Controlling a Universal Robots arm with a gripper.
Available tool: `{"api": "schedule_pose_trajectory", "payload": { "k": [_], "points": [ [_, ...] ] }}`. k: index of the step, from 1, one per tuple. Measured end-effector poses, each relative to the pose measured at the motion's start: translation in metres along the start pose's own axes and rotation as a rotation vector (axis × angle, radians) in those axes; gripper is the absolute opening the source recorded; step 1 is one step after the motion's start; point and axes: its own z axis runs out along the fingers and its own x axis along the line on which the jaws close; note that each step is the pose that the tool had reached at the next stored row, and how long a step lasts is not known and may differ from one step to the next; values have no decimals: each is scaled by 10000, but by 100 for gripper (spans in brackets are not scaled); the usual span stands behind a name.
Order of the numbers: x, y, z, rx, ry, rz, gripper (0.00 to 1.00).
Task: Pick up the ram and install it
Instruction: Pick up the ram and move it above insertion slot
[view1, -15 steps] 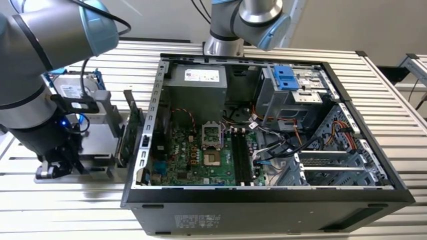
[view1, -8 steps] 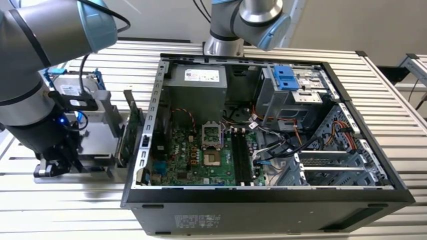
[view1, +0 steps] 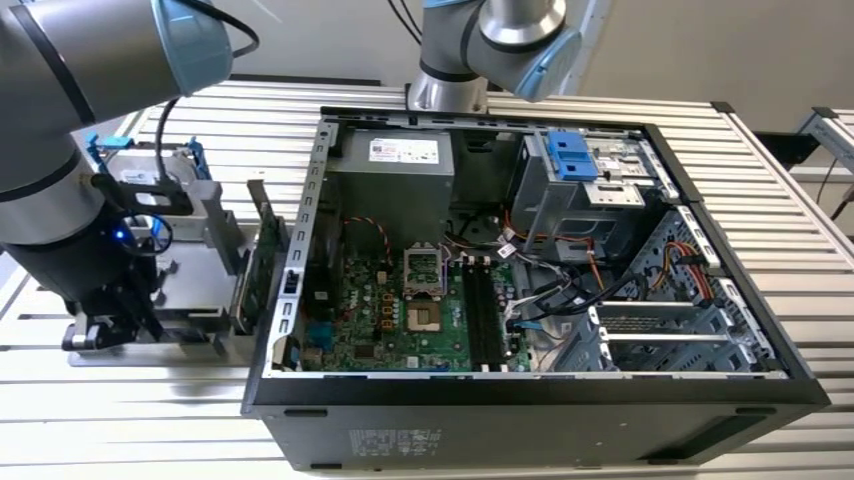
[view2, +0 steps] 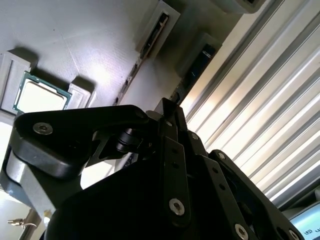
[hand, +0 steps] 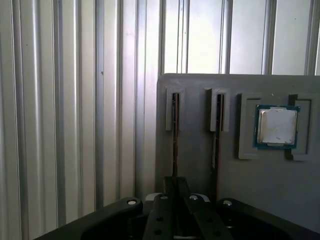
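The black gripper (hand: 175, 186), fingers nearly together, clamps the thin dark ram stick (hand: 175, 131) standing in the grey slotted holder (hand: 195, 160).

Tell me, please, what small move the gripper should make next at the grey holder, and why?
Probably a short, straight lift, to draw the ram out of the holder. In the first wrist view the gripper is lined up with that stick, which stands edge-on in a slot of the grey holder, beside a second stick. The fingers are already closed on the ram.
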Motion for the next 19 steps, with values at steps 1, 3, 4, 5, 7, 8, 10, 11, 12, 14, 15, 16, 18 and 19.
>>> {"api": "schedule_pose_trajectory", "payload": {
  "k": [1, 3, 4, 5, 7, 8, 10, 11, 12, 14, 15, 16, 18, 19],
  "points": [
    [1, 0, -10, 0, 0, 0, 0],
    [1, -1, -32, 0, 1, 0, 0],
    [2, -1, -44, -1, 1, 0, 0],
    [2, -1, -56, -1, 1, 0, 0],
    [3, -2, -82, 0, 1, 0, 0],
    [4, -2, -94, 0, 1, 1, 0],
    [5, -2, -116, -1, 1, 1, 0],
    [5, -3, -127, 0, 1, 1, 0],
    [6, -3, -137, 0, 0, 1, 0],
    [7, -3, -155, -1, 1, 2, 0],
    [7, -4, -159, 0, 0, 2, 0],
    [7, -4, -163, 1, 0, 2, 0],
    [8, -4, -174, 0, 0, 2, 0],
    [8, -4, -181, -1, 1, 2, 0]
  ]
}}
